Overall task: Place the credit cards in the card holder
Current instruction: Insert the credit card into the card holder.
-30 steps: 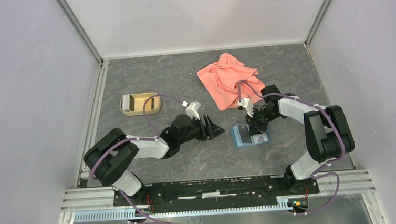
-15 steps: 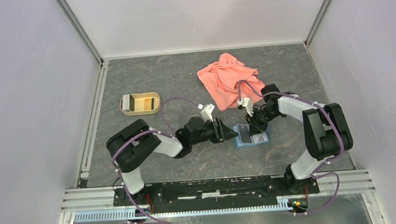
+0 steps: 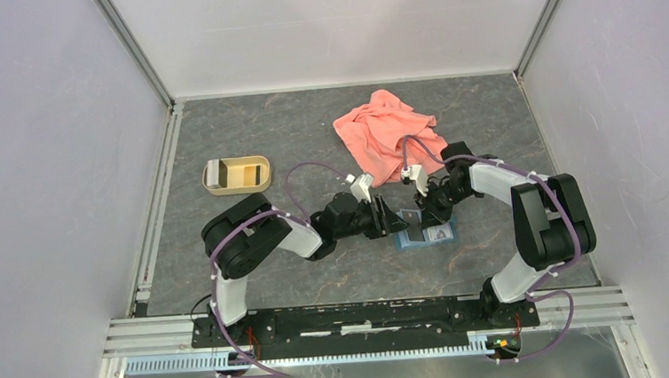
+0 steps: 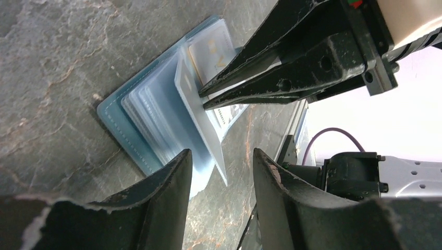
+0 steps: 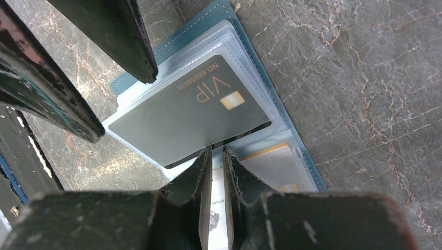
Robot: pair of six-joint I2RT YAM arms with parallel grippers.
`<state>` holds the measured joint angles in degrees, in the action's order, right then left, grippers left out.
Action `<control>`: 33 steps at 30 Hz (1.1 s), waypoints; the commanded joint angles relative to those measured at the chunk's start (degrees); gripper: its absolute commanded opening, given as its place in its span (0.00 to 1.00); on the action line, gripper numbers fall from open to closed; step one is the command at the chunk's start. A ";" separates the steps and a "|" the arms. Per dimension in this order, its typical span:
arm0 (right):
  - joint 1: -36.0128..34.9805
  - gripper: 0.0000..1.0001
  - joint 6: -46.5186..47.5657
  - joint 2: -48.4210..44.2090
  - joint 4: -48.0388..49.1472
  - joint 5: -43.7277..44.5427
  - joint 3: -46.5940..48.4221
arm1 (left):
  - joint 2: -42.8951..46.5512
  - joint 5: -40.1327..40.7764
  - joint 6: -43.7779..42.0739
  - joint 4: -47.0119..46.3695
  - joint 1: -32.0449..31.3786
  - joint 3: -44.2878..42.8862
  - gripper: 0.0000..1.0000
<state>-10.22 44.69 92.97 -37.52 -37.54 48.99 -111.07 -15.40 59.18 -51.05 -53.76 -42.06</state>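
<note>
The teal card holder (image 3: 442, 236) lies open on the table, its clear sleeves fanned out (image 4: 151, 120). One sleeve page stands raised with a dark grey credit card marked VIP (image 5: 190, 112) in it. A second card with an orange edge (image 5: 271, 165) sits in the sleeve below. My right gripper (image 5: 217, 152) is shut to a narrow slit, its tips against the grey card's lower edge. My left gripper (image 4: 223, 156) is open just left of the holder, with the raised page's edge (image 4: 216, 151) ahead of its gap and untouched. Its fingers (image 5: 125, 41) show in the right wrist view.
A salmon-pink cloth (image 3: 385, 136) lies crumpled behind the holder, close to the right arm. A tan oval tray (image 3: 237, 175) stands at the left. Walls enclose the table on three sides, and the two grippers are nearly touching over the holder.
My left arm has swung right across the table up to the card holder, and its jaws have narrowed. The right gripper has stayed at the holder, almost unmoved.
</note>
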 commanded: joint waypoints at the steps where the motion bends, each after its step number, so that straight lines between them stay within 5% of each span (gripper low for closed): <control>1: -0.15 0.18 0.14 1.59 -1.17 0.36 0.58 | -1.94 -1.42 1.86 -0.57 -0.33 -3.45 0.53; 16: 1.08 0.26 2.18 -4.26 -2.39 -1.95 1.50 | -3.83 -2.42 1.73 0.41 -0.51 -6.11 0.39; 33: 12.59 0.30 -1.28 -13.05 1.83 -2.36 0.27 | -8.29 -6.38 1.64 3.86 -1.63 -16.35 0.40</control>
<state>0.23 45.17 82.43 -38.09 -39.00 49.36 -117.21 -19.51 59.18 -48.03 -54.22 -53.54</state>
